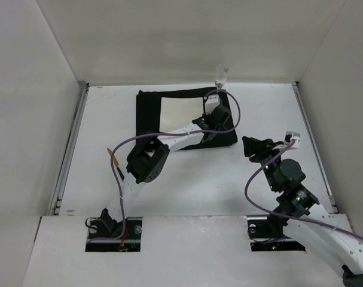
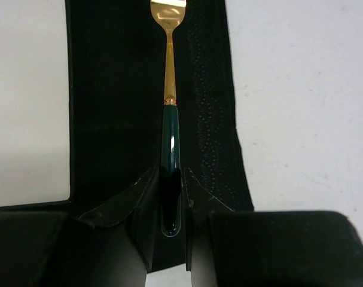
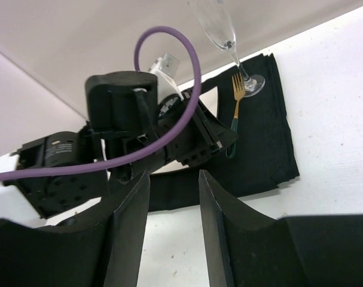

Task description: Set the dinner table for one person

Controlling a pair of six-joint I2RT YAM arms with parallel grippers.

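Pinching with left gripper (image 2: 170, 179) the fork (image 2: 170, 137) by its green handle over black placemat (image 2: 109, 89); tines cut off at top. Right gripper (image 3: 172, 185) spread, empty.

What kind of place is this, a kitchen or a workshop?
Probably a robot test bench: a white tabletop boxed in by plain walls, two cabled arms bolted at its near edge, and one black placemat with a fork and a glass.
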